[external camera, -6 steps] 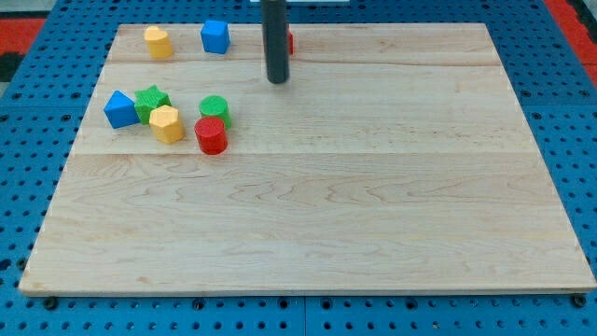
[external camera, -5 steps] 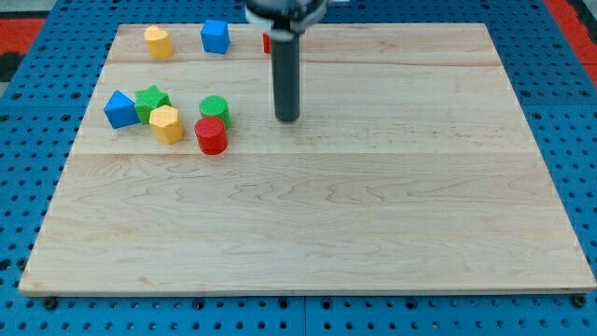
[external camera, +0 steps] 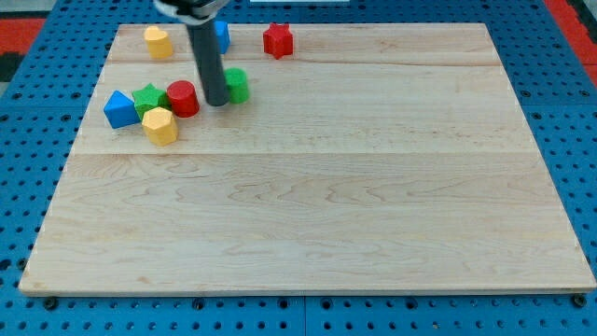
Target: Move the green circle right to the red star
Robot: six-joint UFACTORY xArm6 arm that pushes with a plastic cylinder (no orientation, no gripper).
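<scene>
My tip (external camera: 216, 101), bare and holding nothing, sits upper left touching green circle (external camera: 236, 85); off-centre push risks it slipping past red star (external camera: 277, 40).

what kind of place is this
Probably a robotics lab bench, not a home. A plain wooden board sits on a blue perforated base, small coloured blocks like the green circle and red star lie on it, and my tip pushes them.
</scene>
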